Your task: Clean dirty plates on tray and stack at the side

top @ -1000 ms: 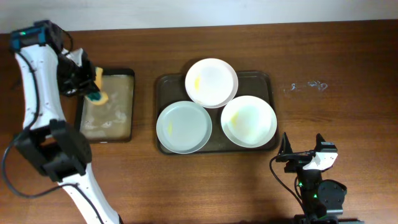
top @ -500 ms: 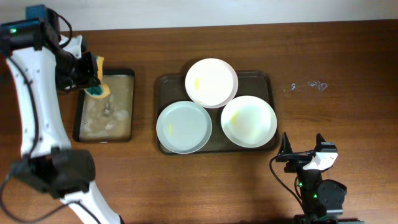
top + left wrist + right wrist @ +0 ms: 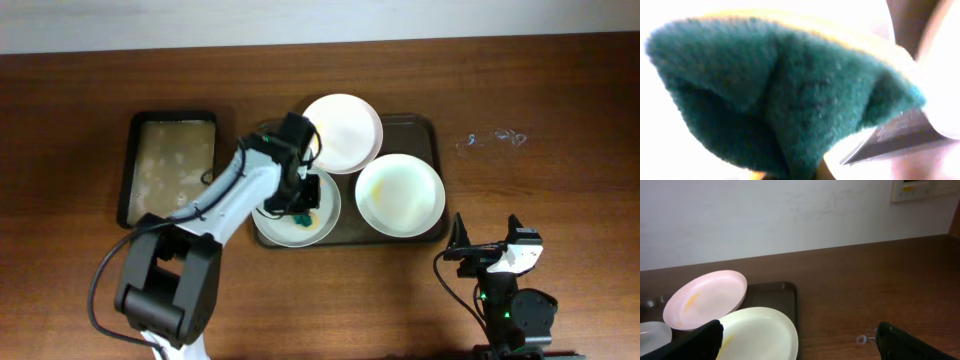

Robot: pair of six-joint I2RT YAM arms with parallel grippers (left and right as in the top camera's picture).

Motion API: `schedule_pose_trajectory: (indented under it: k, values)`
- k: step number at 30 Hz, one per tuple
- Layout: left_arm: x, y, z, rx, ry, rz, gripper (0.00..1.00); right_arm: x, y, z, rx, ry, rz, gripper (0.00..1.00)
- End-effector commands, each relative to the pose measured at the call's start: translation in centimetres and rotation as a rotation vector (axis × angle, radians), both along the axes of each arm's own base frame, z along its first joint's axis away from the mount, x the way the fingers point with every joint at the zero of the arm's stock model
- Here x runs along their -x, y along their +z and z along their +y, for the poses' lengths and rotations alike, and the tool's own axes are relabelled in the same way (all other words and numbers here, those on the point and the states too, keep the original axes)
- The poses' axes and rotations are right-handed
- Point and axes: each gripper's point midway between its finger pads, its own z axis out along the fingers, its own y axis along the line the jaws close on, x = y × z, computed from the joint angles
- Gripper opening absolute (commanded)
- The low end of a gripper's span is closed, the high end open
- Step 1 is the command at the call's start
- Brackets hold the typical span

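On the dark tray (image 3: 432, 140) lie three white plates: a back plate (image 3: 345, 128), a right plate (image 3: 400, 193) and a front-left plate (image 3: 285, 232). Above the front-left plate, the left gripper (image 3: 300, 203) is clamped on a green sponge (image 3: 780, 100). I cannot tell if the sponge touches the plate. The right gripper (image 3: 487, 240) rests well apart from the tray, near the front edge of the table (image 3: 560, 90), with its fingers wide apart and holding nothing.

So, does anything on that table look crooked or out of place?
The far plate sits askew: it overhangs the tray's back rim and looks tilted, unlike the two lying flat. It and the right plate carry yellow smears. Some small clear bits lie loose on the table to the right.
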Motion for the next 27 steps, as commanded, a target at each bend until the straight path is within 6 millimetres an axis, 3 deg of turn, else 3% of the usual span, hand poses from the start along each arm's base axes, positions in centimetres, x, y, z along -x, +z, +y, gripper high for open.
schedule_pose_trajectory:
  k: [1,3,4,5,7,10,15,16,17,19,21,24,26,27]
  values:
    - [-0.3,-1.6,0.6,-0.068,0.112,-0.067,0.0,0.0,-0.3,0.0,0.001,-0.004,0.005,0.98]
    - [-1.4,-1.7,1.1,-0.104,0.122,-0.128,0.0,0.0,-0.3,0.0,0.001,-0.005,0.005,0.98]
    - [-1.5,-1.7,1.1,-0.103,0.122,-0.129,0.45,0.0,-0.3,0.0,0.001,-0.004,0.005,0.98]
    - [-1.5,-1.6,1.1,-0.102,0.121,-0.13,0.6,0.0,-0.3,0.0,0.001,-0.004,0.005,0.99]
    - [-1.6,-1.1,1.1,-0.101,0.124,-0.125,0.66,0.0,-0.3,0.0,0.001,-0.005,0.005,0.98]
    - [-2.0,1.6,1.1,-0.1,0.129,-0.126,0.7,0.0,-0.3,0.0,0.001,-0.005,0.005,0.98]
    - [-2.8,10.6,1.1,-0.039,0.147,-0.227,0.71,0.0,-0.3,0.0,0.001,-0.005,0.005,0.98]
    - [-2.9,12.0,1.6,-0.028,0.159,-0.248,0.75,0.0,-0.3,0.0,0.001,-0.005,0.005,0.98]
    - [-2.8,14.5,2.7,-0.01,0.186,-0.282,0.82,0.0,-0.3,0.0,0.001,-0.005,0.005,0.98]
    - [-2.3,17.3,5.6,0.004,0.252,-0.323,0.95,0.0,-0.3,0.0,0.001,-0.005,0.005,0.98]
    - [-1.3,19.0,9.3,-0.01,0.34,-0.325,1.0,0.0,-0.3,0.0,0.001,-0.005,0.005,0.98]
    - [1.2,19.2,14.7,-0.11,0.457,-0.26,1.0,0.0,-0.3,0.0,0.001,-0.005,0.005,0.98]
    - [2.7,18.7,16.9,-0.17,0.501,-0.196,0.99,0.0,0.2,0.3,-0.021,0.013,-0.016,0.98]
    - [3.2,18.4,17.7,-0.191,0.518,-0.171,0.99,0.0,1.3,1.8,-0.103,0.095,-0.059,0.98]
